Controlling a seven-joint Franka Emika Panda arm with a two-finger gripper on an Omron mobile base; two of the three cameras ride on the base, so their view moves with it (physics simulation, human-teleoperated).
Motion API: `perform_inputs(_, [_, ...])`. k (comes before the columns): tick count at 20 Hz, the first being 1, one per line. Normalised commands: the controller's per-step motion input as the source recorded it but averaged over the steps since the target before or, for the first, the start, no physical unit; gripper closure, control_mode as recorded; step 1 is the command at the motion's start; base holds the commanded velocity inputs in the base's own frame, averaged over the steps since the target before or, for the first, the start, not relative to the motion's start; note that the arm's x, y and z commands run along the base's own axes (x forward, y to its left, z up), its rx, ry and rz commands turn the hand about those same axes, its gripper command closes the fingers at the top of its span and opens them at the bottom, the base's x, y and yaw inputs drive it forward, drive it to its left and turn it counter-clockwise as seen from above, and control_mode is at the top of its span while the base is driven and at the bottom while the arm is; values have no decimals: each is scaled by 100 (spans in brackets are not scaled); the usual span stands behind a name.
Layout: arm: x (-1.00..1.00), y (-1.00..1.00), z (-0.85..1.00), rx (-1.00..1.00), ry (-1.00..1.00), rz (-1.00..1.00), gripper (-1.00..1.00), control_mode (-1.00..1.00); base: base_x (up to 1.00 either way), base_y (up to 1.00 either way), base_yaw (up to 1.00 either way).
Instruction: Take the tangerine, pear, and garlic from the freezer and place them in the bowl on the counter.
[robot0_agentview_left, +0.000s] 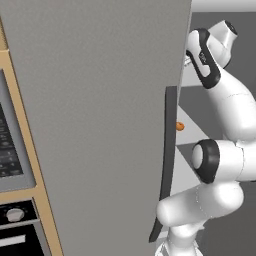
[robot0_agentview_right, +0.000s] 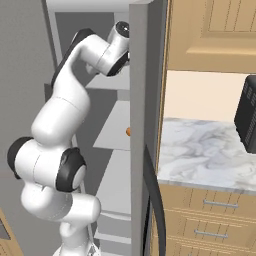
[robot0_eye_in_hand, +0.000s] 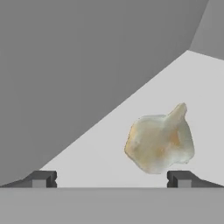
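The arm reaches into the open freezer (robot0_agentview_left: 100, 125), its hand high up among the pale shelves. In the hand view the gripper (robot0_eye_in_hand: 111, 178) stands with its jaws spread wide and nothing between them, and the garlic (robot0_eye_in_hand: 159, 139) lies on a shelf just beyond the right fingertip, right of centre. The tangerine (robot0_agentview_left: 179, 126) sits on a lower shelf, mid-right in the left base view. The counter (robot0_agentview_right: 200, 150), at right in the right base view, shows no fruit, so by my reckoning nothing is moved yet.
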Motion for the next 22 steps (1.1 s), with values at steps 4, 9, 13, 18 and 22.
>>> perform_inputs(4, [32, 0, -4, 0, 5, 6, -100, -100, 0, 0, 0])
perform_inputs(9, [24, -12, 0, 0, 4, 4, -100, -100, 0, 0, 0])
perform_inputs(13, [19, -8, 0, 0, 0, 0, -100, -100, 0, 0, 0])
perform_inputs(18, [22, 0, -10, -2, 1, 0, -100, -100, 0, 0, 0])
perform_inputs(22, [21, 0, -20, -4, 4, 0, -100, -100, 0, 0, 0])
